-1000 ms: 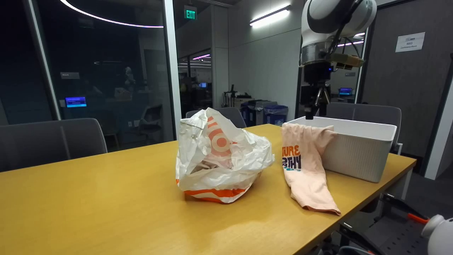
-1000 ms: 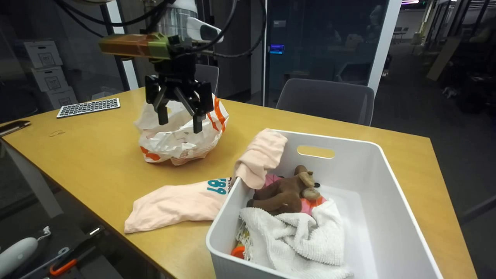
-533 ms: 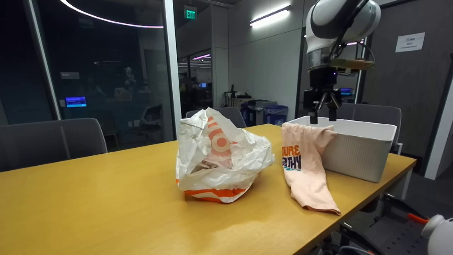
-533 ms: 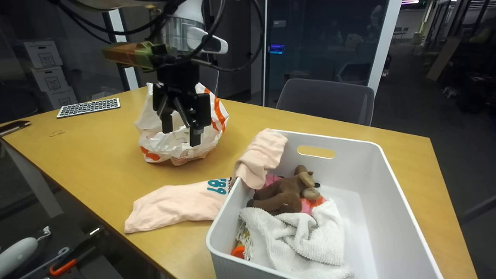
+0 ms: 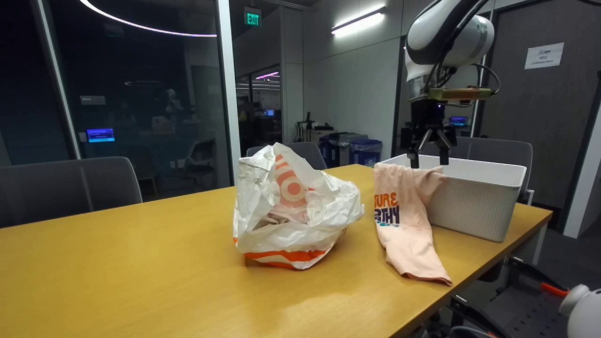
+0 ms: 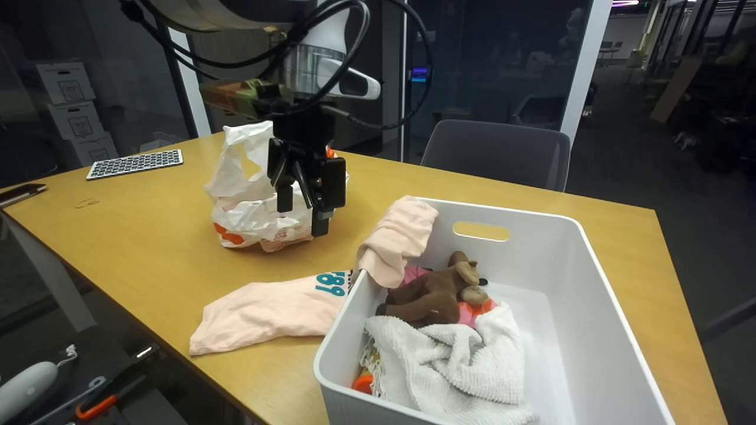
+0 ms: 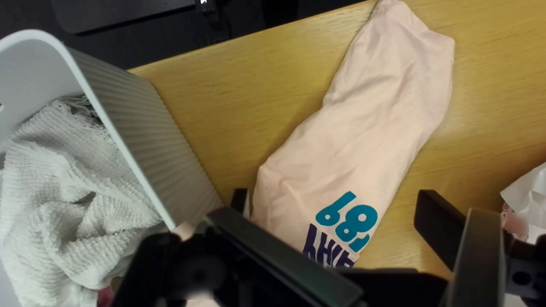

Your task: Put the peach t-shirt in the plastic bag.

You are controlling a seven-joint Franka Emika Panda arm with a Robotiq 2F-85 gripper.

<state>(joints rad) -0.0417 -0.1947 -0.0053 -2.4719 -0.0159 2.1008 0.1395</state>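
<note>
The peach t-shirt (image 5: 409, 234) hangs over the rim of the white bin, with its lower part lying on the table. In an exterior view its upper part (image 6: 401, 236) drapes over the bin's corner. The crinkled white plastic bag (image 5: 324, 234) with orange marks stands on the table beside the shirt; it also shows in an exterior view (image 6: 233, 183). My gripper (image 6: 303, 216) is open and empty, above the shirt and apart from it. In the wrist view the shirt (image 7: 362, 115) with its teal and dark print lies below, between the spread fingers (image 7: 437, 226).
The white rigid bin (image 6: 567, 354) holds a white knitted cloth (image 6: 455, 366), a brown plush toy (image 6: 431, 295) and some pink and orange things. A white keyboard (image 6: 136, 163) lies at the table's far end. A grey chair (image 6: 496, 153) stands behind the table.
My gripper has moved lower and turned slightly. In an exterior view it has shifted slightly right, still in front of the bag. The shirt and bag have not moved.
</note>
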